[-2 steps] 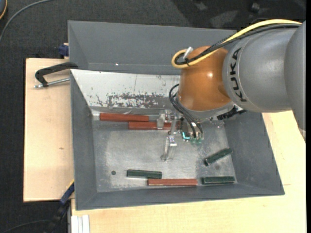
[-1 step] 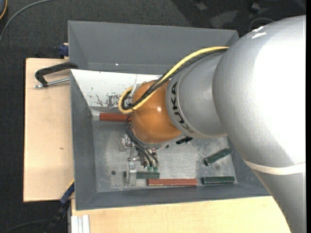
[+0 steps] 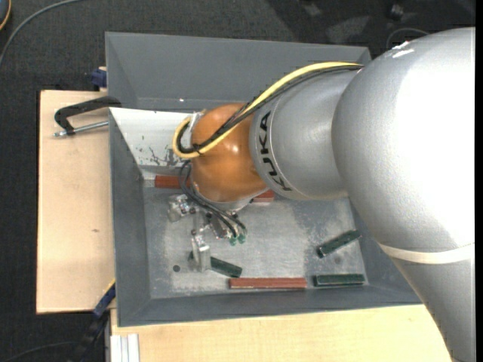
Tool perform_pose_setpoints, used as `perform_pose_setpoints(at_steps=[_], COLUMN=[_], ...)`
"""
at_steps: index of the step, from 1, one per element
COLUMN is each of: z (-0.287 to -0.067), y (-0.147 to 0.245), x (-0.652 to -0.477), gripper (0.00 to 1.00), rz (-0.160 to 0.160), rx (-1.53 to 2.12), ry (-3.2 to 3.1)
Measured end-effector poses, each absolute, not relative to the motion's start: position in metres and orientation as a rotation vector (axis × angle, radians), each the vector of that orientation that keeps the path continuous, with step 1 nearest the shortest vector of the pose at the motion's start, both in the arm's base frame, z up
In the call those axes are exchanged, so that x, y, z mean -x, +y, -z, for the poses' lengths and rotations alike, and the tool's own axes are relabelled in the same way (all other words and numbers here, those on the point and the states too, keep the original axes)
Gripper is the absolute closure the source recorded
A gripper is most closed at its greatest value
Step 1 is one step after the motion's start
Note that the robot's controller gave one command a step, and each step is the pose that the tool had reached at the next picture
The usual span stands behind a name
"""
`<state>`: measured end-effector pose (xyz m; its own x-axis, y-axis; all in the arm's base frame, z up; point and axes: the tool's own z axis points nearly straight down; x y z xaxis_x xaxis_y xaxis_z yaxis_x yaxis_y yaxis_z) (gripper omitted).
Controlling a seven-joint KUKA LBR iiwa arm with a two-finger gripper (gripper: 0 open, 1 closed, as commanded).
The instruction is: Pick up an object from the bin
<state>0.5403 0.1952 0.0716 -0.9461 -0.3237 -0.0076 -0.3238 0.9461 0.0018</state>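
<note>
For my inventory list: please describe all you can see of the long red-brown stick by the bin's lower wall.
The red-brown stick is long, thin, straight and matte. It lies flat on the bin floor, along the lower wall. Its right end nears a dark green bar; contact is unclear.

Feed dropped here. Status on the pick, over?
Gripper down at bin floor, grip unclear. Short dark green bar just beside it. Long red-brown bar nearby, not blocking.
</note>
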Motion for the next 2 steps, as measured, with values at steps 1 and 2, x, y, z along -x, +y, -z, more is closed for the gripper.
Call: perform_pose_setpoints(at_steps=[1, 2], z=[-0.071, -0.071], y=[0.103, 0.063], x=[-0.52, -0.499], gripper=[0.0, 0.0], rz=[0.003, 0.0], rx=[0.738, 0.948], ry=[3.055, 2.994])
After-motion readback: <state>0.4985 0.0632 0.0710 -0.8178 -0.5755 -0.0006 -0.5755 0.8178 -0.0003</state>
